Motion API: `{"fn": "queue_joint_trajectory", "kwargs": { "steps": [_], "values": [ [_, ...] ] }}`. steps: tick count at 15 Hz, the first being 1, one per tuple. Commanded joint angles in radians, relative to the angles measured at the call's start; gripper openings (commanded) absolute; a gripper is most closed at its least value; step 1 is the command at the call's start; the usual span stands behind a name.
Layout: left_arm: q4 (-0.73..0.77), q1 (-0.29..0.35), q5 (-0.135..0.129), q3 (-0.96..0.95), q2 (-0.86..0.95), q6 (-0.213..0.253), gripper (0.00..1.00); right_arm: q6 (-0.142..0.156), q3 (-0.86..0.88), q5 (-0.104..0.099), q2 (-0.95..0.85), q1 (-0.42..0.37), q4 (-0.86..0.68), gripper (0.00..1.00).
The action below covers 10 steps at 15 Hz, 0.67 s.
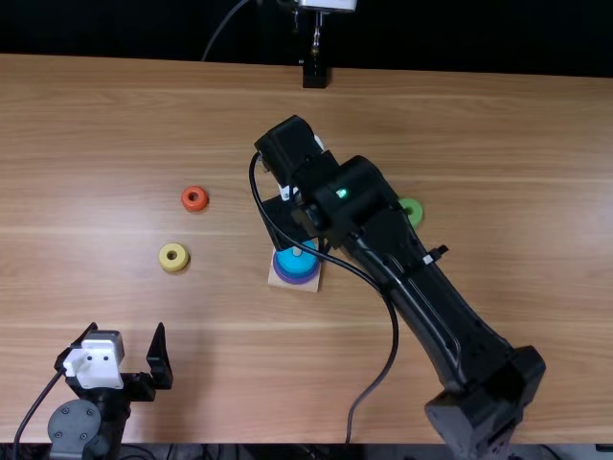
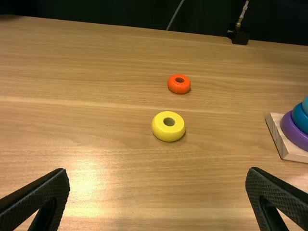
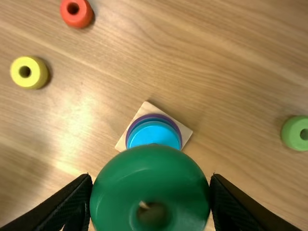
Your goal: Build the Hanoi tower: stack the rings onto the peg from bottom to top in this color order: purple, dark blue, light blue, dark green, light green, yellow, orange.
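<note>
I can read no text, label, brand, number or sign here. My right arm [image 1: 465, 331] bears a small pale mark [image 1: 428, 259] partway along it, too small for me to make out.

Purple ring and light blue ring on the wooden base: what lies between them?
The dark blue ring lies between them: purple ring below, light blue ring above, in the left wrist view.
</note>
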State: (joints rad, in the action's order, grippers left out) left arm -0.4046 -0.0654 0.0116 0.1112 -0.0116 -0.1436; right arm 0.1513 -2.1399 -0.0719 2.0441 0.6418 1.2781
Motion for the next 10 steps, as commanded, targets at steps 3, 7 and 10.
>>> {"fn": "queue_joint_trajectory", "kwargs": {
  "steps": [3,7,10],
  "values": [
    [-0.076,-0.004,-0.01,-0.111,0.012,0.002,1.0,-0.004,0.02,-0.002,0.028,0.012,-0.003,0.0],
    [-0.076,-0.004,-0.01,-0.111,0.012,0.004,1.0,-0.002,0.044,-0.002,0.028,0.01,-0.003,0.0],
    [-0.076,-0.004,-0.01,-0.111,0.012,0.004,1.0,0.009,0.046,-0.002,0.028,0.01,-0.001,0.66]
  ]
}}
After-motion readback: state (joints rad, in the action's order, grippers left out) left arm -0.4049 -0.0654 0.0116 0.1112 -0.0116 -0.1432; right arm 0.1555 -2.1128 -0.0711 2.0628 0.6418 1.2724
